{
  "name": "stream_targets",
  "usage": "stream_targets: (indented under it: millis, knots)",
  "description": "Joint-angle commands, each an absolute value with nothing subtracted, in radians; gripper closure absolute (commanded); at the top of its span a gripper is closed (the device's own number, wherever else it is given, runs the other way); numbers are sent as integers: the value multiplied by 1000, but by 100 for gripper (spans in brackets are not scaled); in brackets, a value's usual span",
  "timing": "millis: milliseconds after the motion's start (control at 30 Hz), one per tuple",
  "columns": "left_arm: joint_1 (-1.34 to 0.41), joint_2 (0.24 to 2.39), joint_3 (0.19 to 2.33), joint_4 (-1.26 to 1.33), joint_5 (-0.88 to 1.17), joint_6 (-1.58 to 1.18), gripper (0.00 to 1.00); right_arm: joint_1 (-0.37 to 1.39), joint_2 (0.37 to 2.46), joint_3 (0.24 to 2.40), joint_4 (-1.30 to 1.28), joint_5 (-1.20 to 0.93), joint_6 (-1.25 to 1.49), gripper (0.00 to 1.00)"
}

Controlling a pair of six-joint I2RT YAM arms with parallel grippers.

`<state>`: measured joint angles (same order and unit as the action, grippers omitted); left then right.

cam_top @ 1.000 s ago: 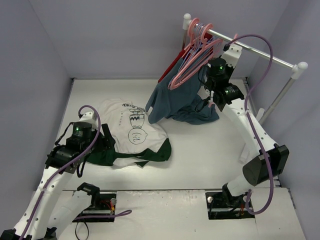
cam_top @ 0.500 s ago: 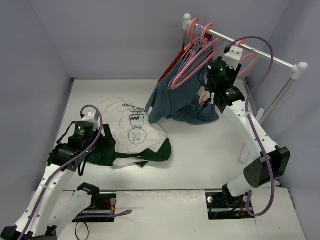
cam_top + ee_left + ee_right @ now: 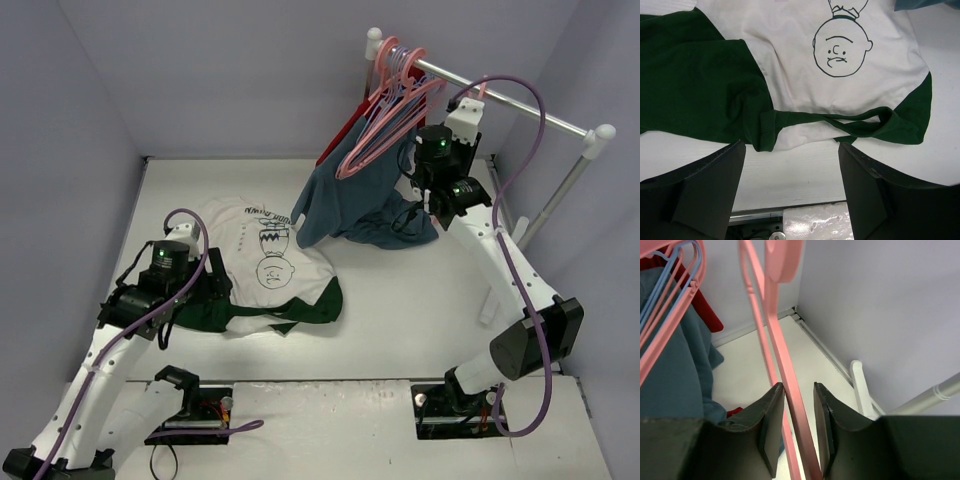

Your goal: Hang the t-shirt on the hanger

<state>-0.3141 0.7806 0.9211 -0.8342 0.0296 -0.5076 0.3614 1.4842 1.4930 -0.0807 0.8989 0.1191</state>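
Ahead of the left hand (image 3: 790, 192), whose fingers are matte black, the t-shirt (image 3: 805, 75) is cream-white with dark green sleeves and a cartoon face drawn in black line on the chest. The counter (image 3: 805, 175) showing nearer that hand is white. The right hand (image 3: 798, 390) has dark grey fingers, and between them runs the pink hanger (image 3: 777, 340). To that hand's left are a blue-grey garment (image 3: 670, 375) and a red hanger (image 3: 705, 310). The wall (image 3: 880, 300) beyond is pale lavender.

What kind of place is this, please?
Probably a small robot test cell for handling clothes: plain lilac walls enclose a white table, a clothes rail carries pink hangers, and two arms are bolted at the table's near edge.
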Motion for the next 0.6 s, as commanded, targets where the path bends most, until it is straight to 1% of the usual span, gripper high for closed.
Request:
stream_targets:
  millis: [0,100,233,467,567]
  knots:
    - [-319,793,947,-781,37,-497,29,359,1424,1486,-43,966,78,77]
    - [-319,802,948,-778,38,-495,29,358,1426,1490,-41,969,56,84]
    - [-319,807,951,-778,37,-489,29,355,1433,1513,-41,969,22,100]
    - [-319,807,962,-777,32,-484,29,369,1406,1572,-43,914,-43,100]
    - [-319,809,972,-779,28,-478,29,383,1365,1577,-43,830,-59,100]
